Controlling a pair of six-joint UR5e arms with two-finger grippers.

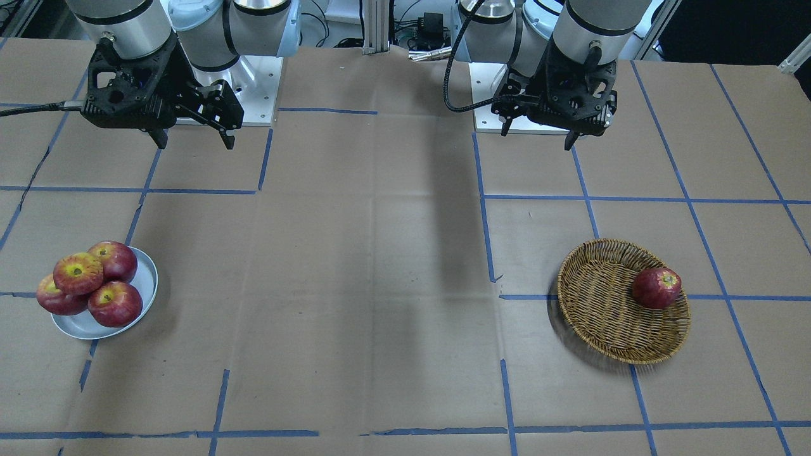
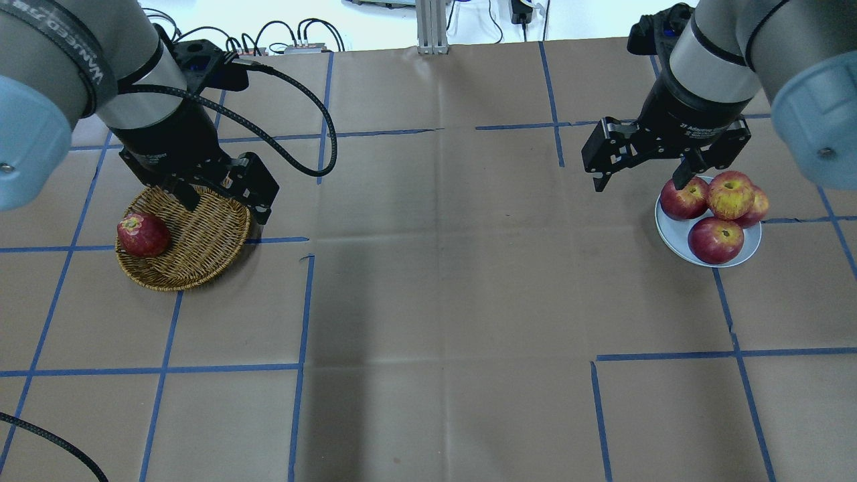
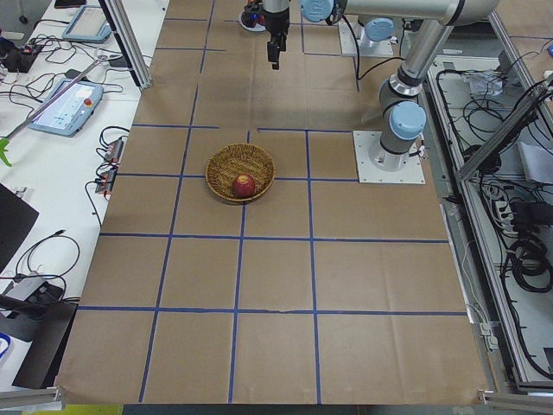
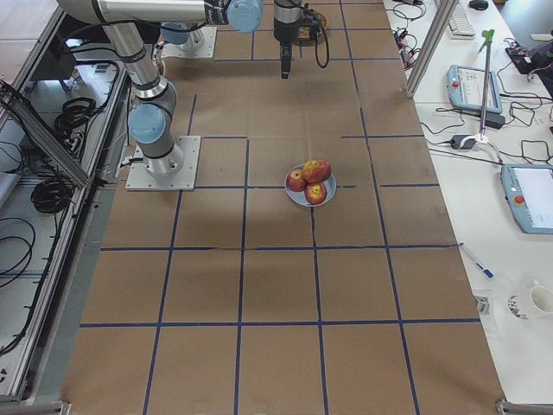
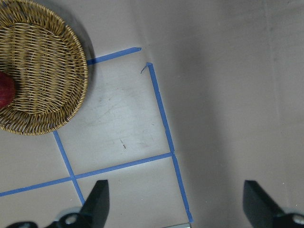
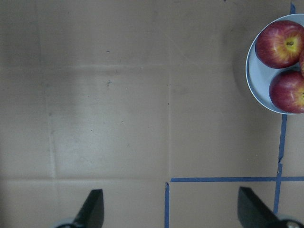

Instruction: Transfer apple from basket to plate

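Note:
The apple [image 1: 78, 272], lighter and streaky with a broad yellow-orange patch at the stem, lies on top of three darker red apples on the silvery plate [image 1: 147, 278]. It also shows in the overhead view [image 2: 730, 194]. The wicker basket [image 1: 602, 304] holds one darker red apple [image 1: 657, 287] against its rim. My left gripper [image 1: 537, 139] is open and empty, high above the table beside the basket [image 5: 42, 71]. My right gripper [image 1: 196, 144] is open and empty, high up beside the plate [image 6: 254, 80].
Brown paper with blue tape lines covers the table. The arms' white base plates [image 1: 253, 88] sit at the robot's edge. The basket and plate stand far apart at opposite ends.

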